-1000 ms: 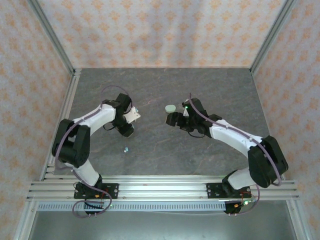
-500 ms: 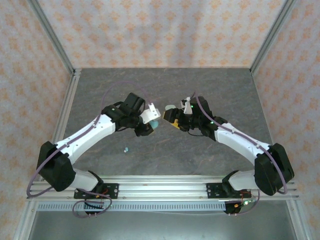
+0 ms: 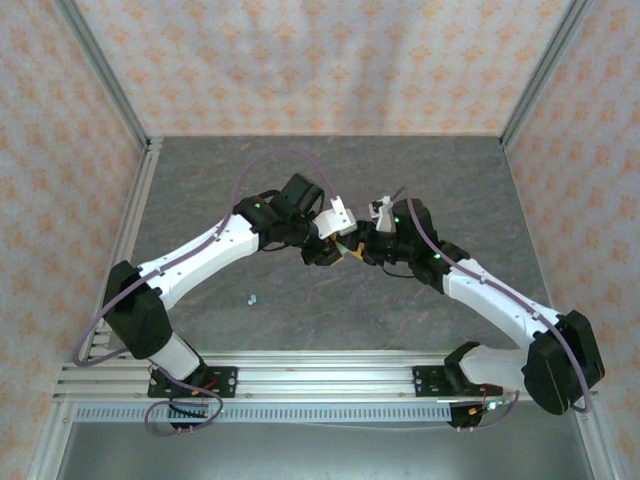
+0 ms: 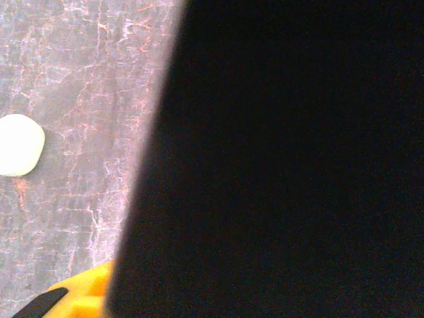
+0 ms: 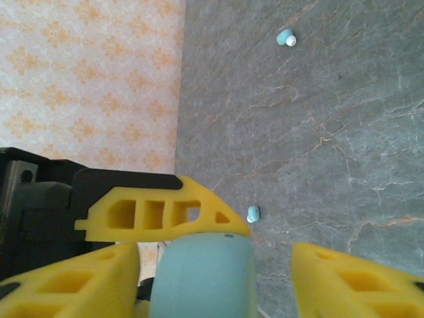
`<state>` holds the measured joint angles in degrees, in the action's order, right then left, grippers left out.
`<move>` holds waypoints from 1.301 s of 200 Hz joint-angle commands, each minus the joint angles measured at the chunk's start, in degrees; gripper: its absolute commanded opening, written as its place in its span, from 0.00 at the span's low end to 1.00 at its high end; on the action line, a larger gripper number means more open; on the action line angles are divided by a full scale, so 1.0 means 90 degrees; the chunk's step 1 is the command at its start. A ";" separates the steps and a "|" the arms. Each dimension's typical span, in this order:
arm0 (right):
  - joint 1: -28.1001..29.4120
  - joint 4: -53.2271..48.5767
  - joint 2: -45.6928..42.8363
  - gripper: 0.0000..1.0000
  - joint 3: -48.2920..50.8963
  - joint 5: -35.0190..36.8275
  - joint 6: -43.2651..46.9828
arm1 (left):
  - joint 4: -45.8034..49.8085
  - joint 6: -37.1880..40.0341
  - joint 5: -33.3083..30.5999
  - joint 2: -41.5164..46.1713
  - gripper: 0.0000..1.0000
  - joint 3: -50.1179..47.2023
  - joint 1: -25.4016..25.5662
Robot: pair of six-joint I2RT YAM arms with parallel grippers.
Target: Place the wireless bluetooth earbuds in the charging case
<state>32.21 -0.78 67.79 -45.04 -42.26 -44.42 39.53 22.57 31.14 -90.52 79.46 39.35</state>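
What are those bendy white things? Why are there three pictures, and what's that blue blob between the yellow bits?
Those are two robot arms. The wide picture looks down from above on the grey table. The other two come from small cameras on each arm's wrist. At each arm's end sits a tool with two yellow fingers for pinching. The left tool seems to pinch a blue case, an oval charging box, and holds it between the open fingers of the right tool. Tiny earbuds lie loose on the table. A pale case lies there too, seen from the left wrist.
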 commanded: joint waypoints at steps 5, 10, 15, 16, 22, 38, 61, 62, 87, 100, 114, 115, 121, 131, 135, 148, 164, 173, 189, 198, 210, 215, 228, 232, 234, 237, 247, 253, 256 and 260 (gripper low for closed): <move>0.0045 -0.0131 -0.0236 0.45 0.0072 -0.0077 0.0014 | 0.0050 -0.0028 0.0079 0.0057 0.29 0.0224 0.0022; 0.0045 -0.0138 -0.0246 0.41 0.0072 -0.0071 0.0008 | 0.0064 -0.0018 0.0071 0.0070 0.29 0.0226 0.0021; 0.0049 -0.0152 -0.0256 0.36 0.0071 -0.0075 -0.0001 | 0.0061 -0.0002 0.0058 0.0076 0.29 0.0226 0.0022; 0.0047 -0.0150 -0.0256 0.35 0.0072 -0.0073 -0.0003 | 0.0061 0.0000 0.0057 0.0077 0.29 0.0225 0.0022; 0.0045 -0.0156 -0.0275 0.30 0.0061 -0.0071 -0.0018 | 0.0060 0.0020 0.0043 0.0099 0.29 0.0223 0.0017; 0.0045 -0.0141 -0.0315 0.19 0.0036 -0.0063 -0.0099 | -0.0105 -0.0058 -0.0145 0.0200 0.33 0.0153 0.0022; 0.0021 -0.0120 -0.0369 0.12 -0.0046 0.0060 -0.0374 | -0.0767 -0.0118 -0.0279 0.0602 0.47 -0.0225 0.0021; 0.0013 -0.0120 -0.0371 0.12 -0.0045 0.0058 -0.0390 | -0.0807 -0.0121 -0.0292 0.0628 0.48 -0.0250 0.0021; -0.0034 0.0216 -0.0427 0.10 -0.0114 0.0076 -0.1007 | -0.1859 -0.0303 -0.0741 0.1291 0.65 -0.0952 0.0003; -0.0040 0.0361 -0.0475 0.10 -0.0212 0.0063 -0.1487 | -0.2537 -0.0610 -0.0958 0.1783 0.69 -0.1455 -0.0089; -0.0035 0.0788 -0.0584 0.10 -0.0278 0.0005 -0.2021 | -0.3508 -0.1169 -0.0679 0.2361 0.72 -0.2192 -0.0368; -0.0039 0.0823 -0.0596 0.10 -0.0278 0.0002 -0.2058 | -0.3584 -0.1218 -0.0643 0.2406 0.72 -0.2249 -0.0393; -0.0035 0.0976 -0.0657 0.10 -0.0288 0.0042 -0.2252 | -0.4037 -0.1477 -0.0460 0.2636 0.75 -0.2573 -0.0505; -0.0033 0.1113 -0.0751 0.10 -0.0331 0.0152 -0.2512 | -0.4617 -0.1835 -0.0271 0.2979 0.78 -0.3018 -0.0641; -0.0034 0.1152 -0.0776 0.10 -0.0351 0.0191 -0.2589 | -0.4779 -0.1935 -0.0244 0.3086 0.79 -0.3146 -0.0653; -0.0033 0.1249 -0.0813 0.10 -0.0406 0.0281 -0.2839 | -0.5263 -0.2199 -0.0122 0.3336 0.81 -0.3486 -0.0666; -0.0034 0.1512 -0.0768 0.09 -0.0416 0.0304 -0.3176 | -0.5547 -0.2388 0.0140 0.3390 0.82 -0.3626 -0.0671; -0.0015 0.1672 -0.0698 0.08 -0.0415 0.0269 -0.3390 | -0.5631 -0.2443 0.0310 0.3329 0.82 -0.3614 -0.0692; 0.0027 0.1897 -0.0602 0.08 -0.0413 0.0206 -0.3652 | -0.5967 -0.2638 0.0752 0.3133 0.81 -0.3547 -0.0779; 0.0060 0.1969 -0.0574 0.07 -0.0412 0.0202 -0.3753 | -0.6245 -0.2779 0.0963 0.3015 0.80 -0.3512 -0.0832; 0.0113 0.2031 -0.0560 0.07 -0.0416 0.0212 -0.3852 | -0.6598 -0.2909 0.1208 0.2856 0.79 -0.3471 -0.0867; 0.0120 0.2045 -0.0559 0.07 -0.0416 0.0218 -0.3877 | -0.6652 -0.2928 0.1266 0.2789 0.78 -0.3423 -0.0883; 0.0152 0.2111 -0.0559 0.06 -0.0426 0.0244 -0.3954 | -0.6678 -0.2909 0.1445 0.2624 0.75 -0.3283 -0.0896; 0.0161 0.2140 -0.0559 0.06 -0.0426 0.0258 -0.3977 | -0.6680 -0.2908 0.1506 0.2573 0.74 -0.3245 -0.0906; 0.0169 0.2152 -0.0559 0.06 -0.0426 0.0264 -0.3986 | -0.6680 -0.2908 0.1537 0.2549 0.73 -0.3229 -0.0913; 0.0176 0.2177 -0.0564 0.06 -0.0426 0.0271 -0.4003 | -0.6685 -0.2908 0.1572 0.2519 0.73 -0.3202 -0.0923; 0.0181 0.2256 -0.0559 0.06 -0.0417 0.0303 -0.4079 | -0.6761 -0.2969 0.1692 0.2421 0.71 -0.3151 -0.0954; 0.0195 0.2340 -0.0555 0.06 -0.0407 0.0317 -0.4136 | -0.6842 -0.3008 0.1753 0.2371 0.70 -0.3129 -0.0978; 0.0192 0.2381 -0.0550 0.06 -0.0398 0.0313 -0.4172 | -0.6882 -0.3028 0.1777 0.2358 0.70 -0.3119 -0.0990; 0.0200 0.2445 -0.0550 0.06 -0.0390 0.0305 -0.4214 | -0.6915 -0.3048 0.1809 0.2322 0.69 -0.3108 -0.1001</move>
<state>33.52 15.25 62.81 -47.16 -40.27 -78.63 -16.64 -2.61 42.46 -68.60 48.77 31.33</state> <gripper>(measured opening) 0.228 0.707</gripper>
